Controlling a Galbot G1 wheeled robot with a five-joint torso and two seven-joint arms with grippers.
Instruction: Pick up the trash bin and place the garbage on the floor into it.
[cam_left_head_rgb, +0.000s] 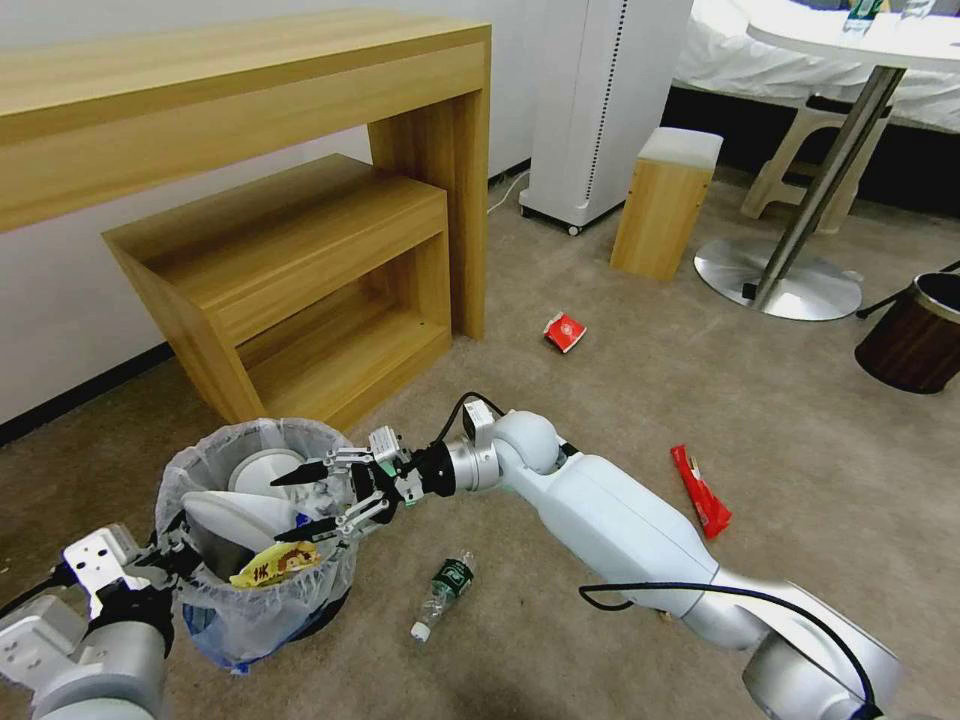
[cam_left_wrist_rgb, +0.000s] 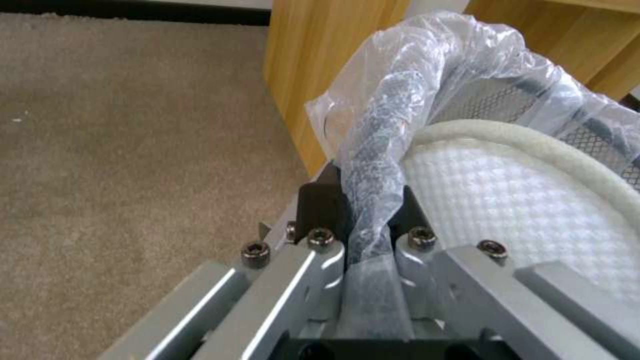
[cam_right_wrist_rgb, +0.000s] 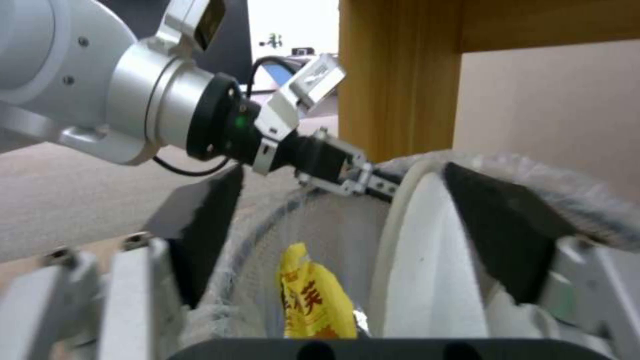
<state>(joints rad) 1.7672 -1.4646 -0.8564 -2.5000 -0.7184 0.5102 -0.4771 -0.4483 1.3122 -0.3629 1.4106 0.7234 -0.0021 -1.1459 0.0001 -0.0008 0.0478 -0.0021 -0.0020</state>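
The trash bin (cam_left_head_rgb: 250, 610), black with a crinkly whitish bag, stands on the beige floor (cam_left_head_rgb: 620, 400) at the lower left. My left gripper (cam_left_head_rgb: 175, 555) is shut on its rim and bag (cam_left_wrist_rgb: 370, 220). Inside the bin lie white slippers (cam_left_head_rgb: 235, 510) (cam_left_wrist_rgb: 520, 200) (cam_right_wrist_rgb: 420, 260) and a yellow wrapper (cam_left_head_rgb: 275, 565) (cam_right_wrist_rgb: 313, 295). My right gripper (cam_left_head_rgb: 290, 503) (cam_right_wrist_rgb: 353, 225) hovers open over the bin's mouth, its black fingers (cam_right_wrist_rgb: 200, 220) apart. Garbage on the carpet: a clear green-labelled bottle (cam_left_head_rgb: 445, 590) beside the bin, a red wrapper (cam_left_head_rgb: 700, 490) and a red box (cam_left_head_rgb: 565, 332).
A wooden desk (cam_left_head_rgb: 240, 80) with a nested lower bench (cam_left_head_rgb: 290, 260) stands just behind the bin. Farther off are a white appliance (cam_left_head_rgb: 600, 100), a small wooden stool (cam_left_head_rgb: 665, 200), a round table's metal base (cam_left_head_rgb: 780, 275) and a brown wood-grain bin (cam_left_head_rgb: 915, 335).
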